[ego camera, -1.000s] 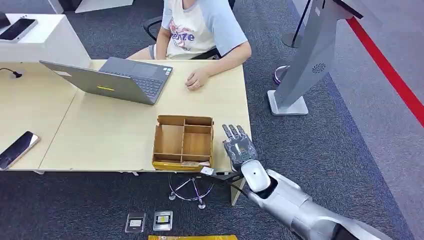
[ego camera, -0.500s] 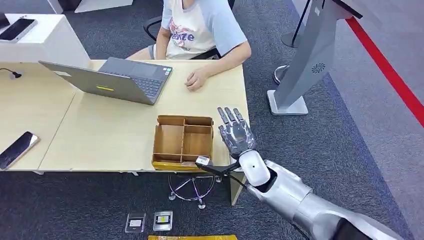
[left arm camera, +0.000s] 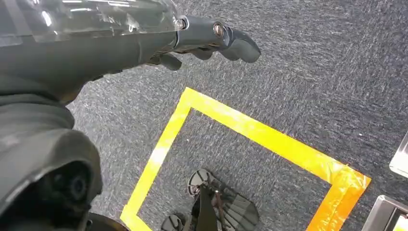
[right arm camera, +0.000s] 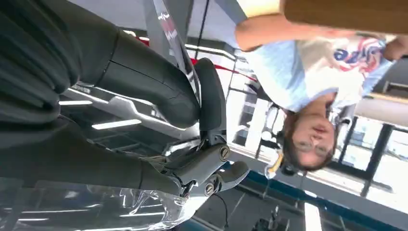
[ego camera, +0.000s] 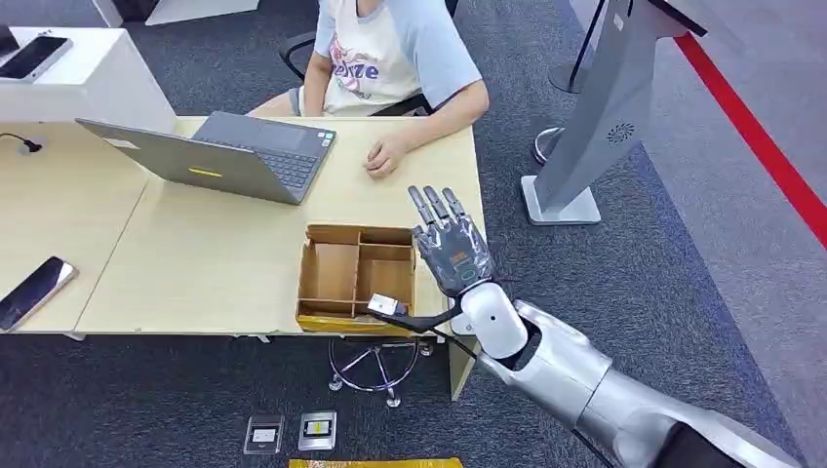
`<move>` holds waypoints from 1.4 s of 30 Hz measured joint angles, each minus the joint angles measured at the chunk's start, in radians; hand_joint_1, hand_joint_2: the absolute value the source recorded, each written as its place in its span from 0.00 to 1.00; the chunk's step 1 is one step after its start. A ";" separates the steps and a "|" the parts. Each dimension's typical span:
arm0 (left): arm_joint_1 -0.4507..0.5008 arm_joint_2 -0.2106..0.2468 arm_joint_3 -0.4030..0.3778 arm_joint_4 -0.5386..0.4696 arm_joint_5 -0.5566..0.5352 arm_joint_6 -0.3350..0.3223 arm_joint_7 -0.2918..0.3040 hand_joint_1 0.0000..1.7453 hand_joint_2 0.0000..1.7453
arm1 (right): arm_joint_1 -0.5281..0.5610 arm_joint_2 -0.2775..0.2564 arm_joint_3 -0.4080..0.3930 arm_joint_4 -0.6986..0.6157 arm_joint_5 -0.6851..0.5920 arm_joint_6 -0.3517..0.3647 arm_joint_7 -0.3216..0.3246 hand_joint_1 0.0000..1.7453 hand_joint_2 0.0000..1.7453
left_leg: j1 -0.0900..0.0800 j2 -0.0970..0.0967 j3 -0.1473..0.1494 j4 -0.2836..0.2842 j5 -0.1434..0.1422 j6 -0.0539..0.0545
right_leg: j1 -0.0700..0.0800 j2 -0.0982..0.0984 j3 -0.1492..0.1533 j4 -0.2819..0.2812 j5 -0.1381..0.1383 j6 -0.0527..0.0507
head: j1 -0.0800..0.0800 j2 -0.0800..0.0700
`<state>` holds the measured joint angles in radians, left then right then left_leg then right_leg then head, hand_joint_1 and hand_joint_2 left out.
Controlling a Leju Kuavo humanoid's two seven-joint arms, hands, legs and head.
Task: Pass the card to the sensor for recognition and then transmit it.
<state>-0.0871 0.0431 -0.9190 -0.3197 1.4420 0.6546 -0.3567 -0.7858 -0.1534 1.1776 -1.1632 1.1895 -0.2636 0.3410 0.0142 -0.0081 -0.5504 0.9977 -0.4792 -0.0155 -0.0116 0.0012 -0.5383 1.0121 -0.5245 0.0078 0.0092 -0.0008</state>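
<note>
The task looks well under way. The robot's right hand [ego camera: 449, 246] hovers with fingers spread and holding a card, just at 3 o'clock of the brown cardboard divided box [ego camera: 357, 276] on the pale wooden desk [ego camera: 224, 253]. No card can be made out in the box; two small card-like items [ego camera: 293, 431] lie on the carpet at 6 o'clock. The left hand [left arm camera: 211, 41] hangs with fingers open, holding nothing. Handing over remains. The seated person's shirt lettering [ego camera: 353, 66] is too blurred to read.

laptop [ego camera: 229, 154]: table's far edge, open
phone [ego camera: 34, 291]: table's left near corner
person [ego camera: 390, 58]: seated behind far edge
</note>
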 joint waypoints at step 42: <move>-0.004 0.001 -0.012 0.000 -0.060 -0.013 0.025 0.00 0.00 | -0.191 0.245 0.027 0.252 -0.166 -0.096 -0.108 1.00 1.00 | 0.000 -0.001 -0.001 0.000 0.000 0.000 | 0.000 -0.001 0.000 0.000 0.000 0.000 | 0.000 0.000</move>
<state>-0.0912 0.0439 -0.9308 -0.3197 1.3821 0.6420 -0.3315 -0.9765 0.0919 1.2043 -0.9113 1.0239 -0.3597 0.2331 0.0142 -0.0086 -0.5511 0.9976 -0.4791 -0.0156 -0.0115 0.0004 -0.5385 1.0123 -0.5245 0.0078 0.0095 -0.0011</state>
